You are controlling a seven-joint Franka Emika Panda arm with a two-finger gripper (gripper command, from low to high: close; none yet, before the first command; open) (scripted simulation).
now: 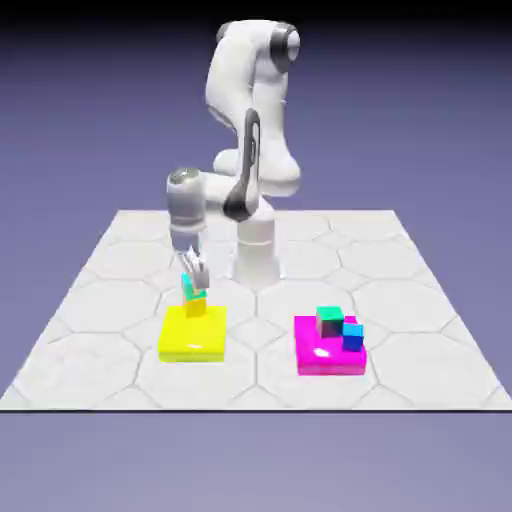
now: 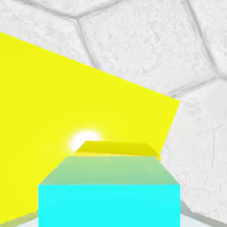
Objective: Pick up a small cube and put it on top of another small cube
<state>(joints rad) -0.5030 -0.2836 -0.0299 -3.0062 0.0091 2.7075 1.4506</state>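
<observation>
The end effector [image 1: 194, 277] is clamped on the cyan cube [image 1: 191, 288], holding it directly over the yellow-orange cube [image 1: 196, 307], which sits on the big bright-yellow slab [image 1: 192, 338] on the exterior view's left side of the tabletop [image 1: 400, 260]. In the hand view the cyan cube [image 2: 109, 195] fills the bottom middle and hides the finger tips; just past its far edge only a thin strip of the yellow-orange cube [image 2: 117, 148] shows against the slab [image 2: 66, 102]. Whether the two cubes already touch cannot be told from either view.

The chief risk is an offset drop: if the cyan cube is released while off-centre or not yet seated, it could tip off and land on the slab. Pressing down too far could instead shove the lower cube sideways. A finger brushing the stack on withdrawal might also topple it. Well apart on the exterior view's right, the magenta slab [image 1: 329, 347] with the green-topped dark cube [image 1: 329, 320] and deeper blue cube [image 1: 353, 335] poses no hazard.
</observation>
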